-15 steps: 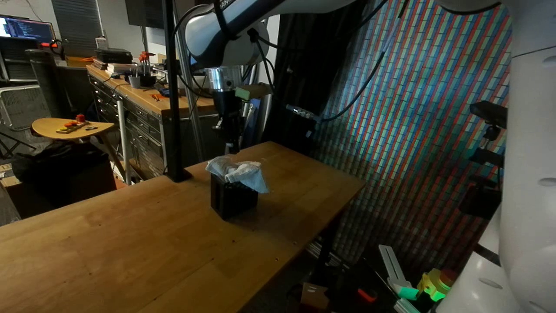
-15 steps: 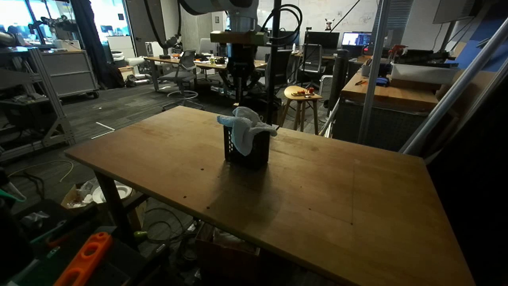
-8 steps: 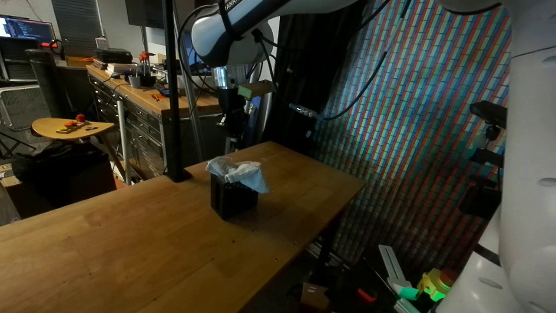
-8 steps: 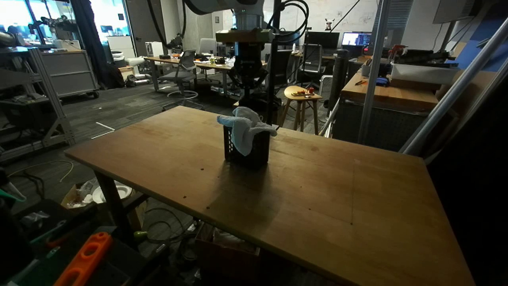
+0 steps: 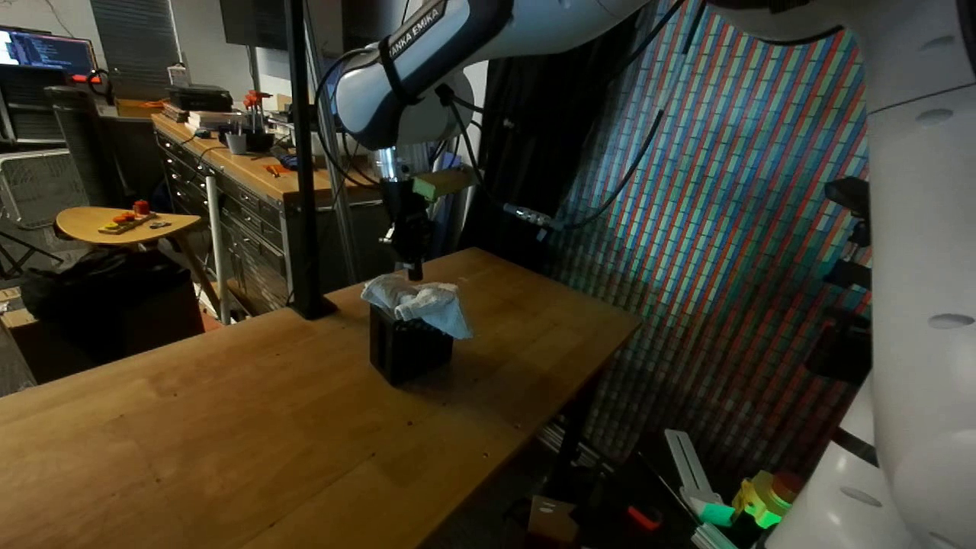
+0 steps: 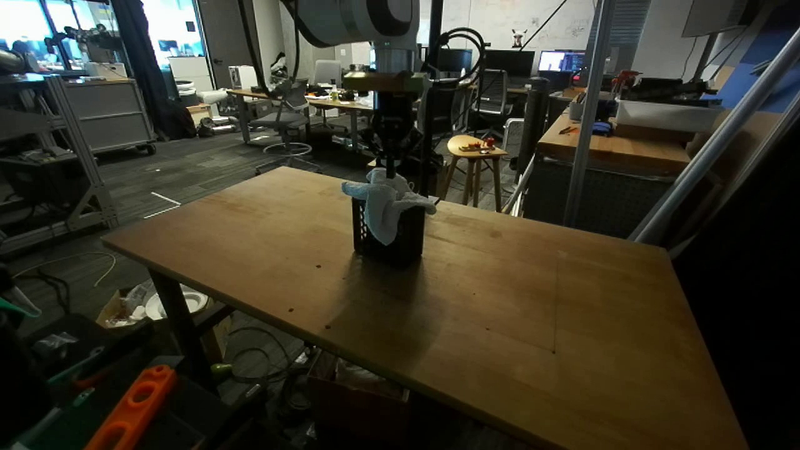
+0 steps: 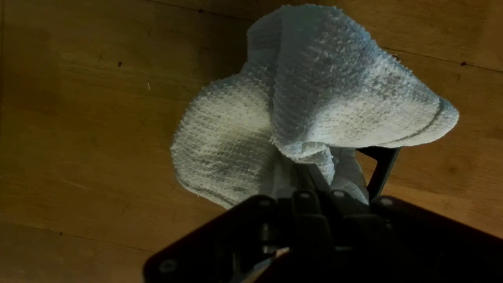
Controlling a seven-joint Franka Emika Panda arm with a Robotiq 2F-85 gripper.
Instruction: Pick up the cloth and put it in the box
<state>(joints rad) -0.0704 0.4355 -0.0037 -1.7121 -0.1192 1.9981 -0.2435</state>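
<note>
One cloth [image 7: 290,118] draped over the box [image 6: 409,237].
Wrist view: its bulk toward 12 o'clock from the claw [image 7: 308,168], pressed together; likely next: tuck cloth inside.

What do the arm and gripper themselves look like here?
The arm is pale grey-white and rounded, with dark trim; a dark label shows "ANKA EMIKA" in white. Black cables loop alongside. By a shiny silver collar is a tan block with a green end. The gripper is black, dotted with greyish round pins.
</note>
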